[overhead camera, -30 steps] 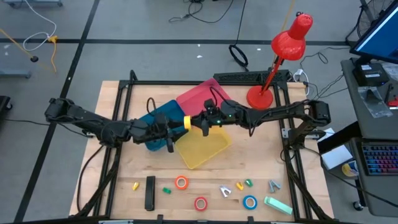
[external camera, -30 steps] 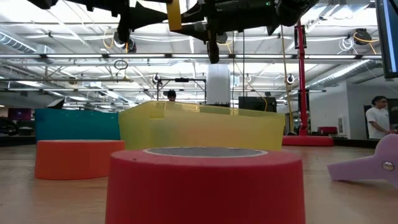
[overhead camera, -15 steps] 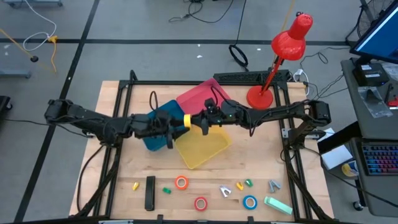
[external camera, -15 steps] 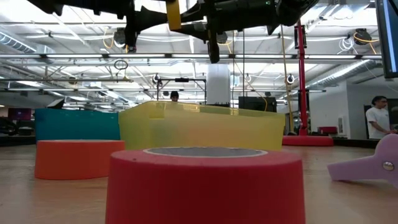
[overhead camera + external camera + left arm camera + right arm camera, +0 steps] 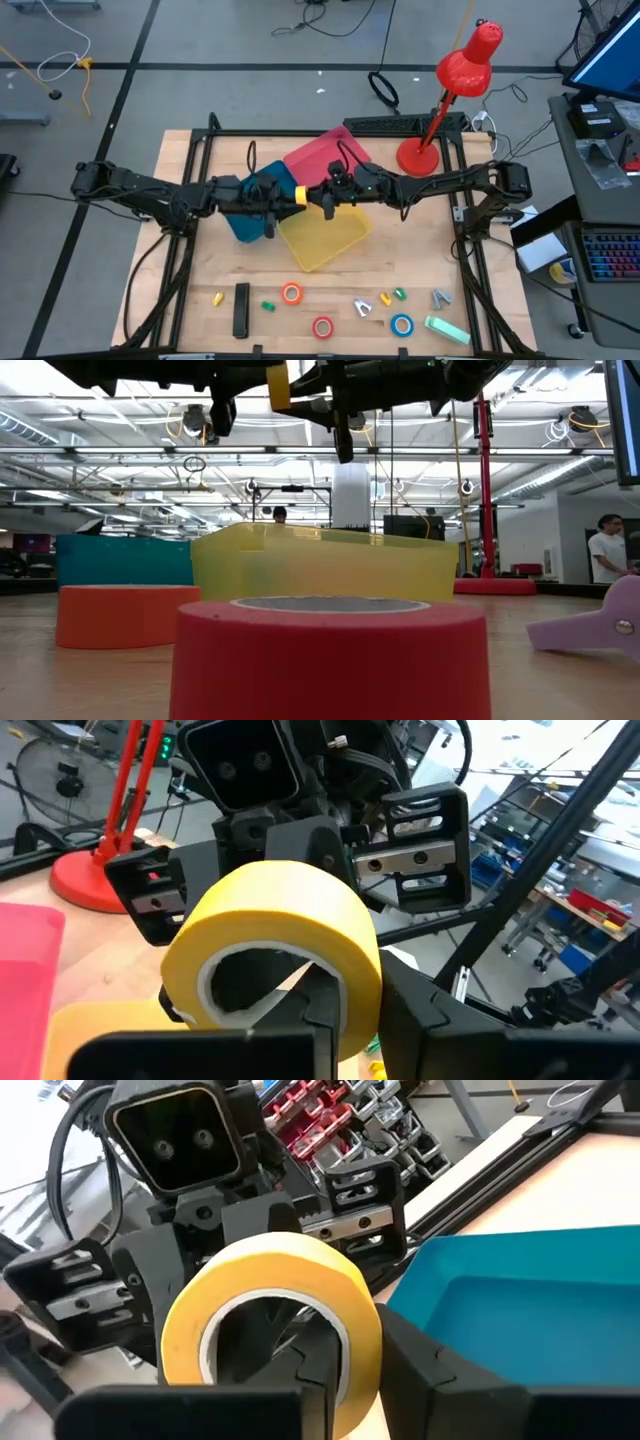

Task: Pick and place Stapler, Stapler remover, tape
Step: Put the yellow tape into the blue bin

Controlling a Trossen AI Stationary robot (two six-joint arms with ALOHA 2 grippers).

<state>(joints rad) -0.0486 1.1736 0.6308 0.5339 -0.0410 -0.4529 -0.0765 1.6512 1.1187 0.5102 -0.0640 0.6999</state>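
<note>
Bins and a lamp on the counter (image 5: 190,280)

Beneath the claw (image 5: 300,197) sit a teal bin (image 5: 248,222), a yellow bin (image 5: 322,240) and a pink bin (image 5: 318,158); beyond stands a red desk lamp (image 5: 452,85).

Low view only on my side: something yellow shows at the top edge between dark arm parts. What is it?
Observer: A yellow tape roll, held in the air near where the teal bin and the yellow tray meet.
Operator: Which arm has it?
Observer: Both. The left gripper has its fingers pinched on the roll's wall, and the right gripper pinches it from the opposite side.
Operator: Any rolls I can't see?
Observer: A blue roll lies on the table, to the right of the red roll.
</note>
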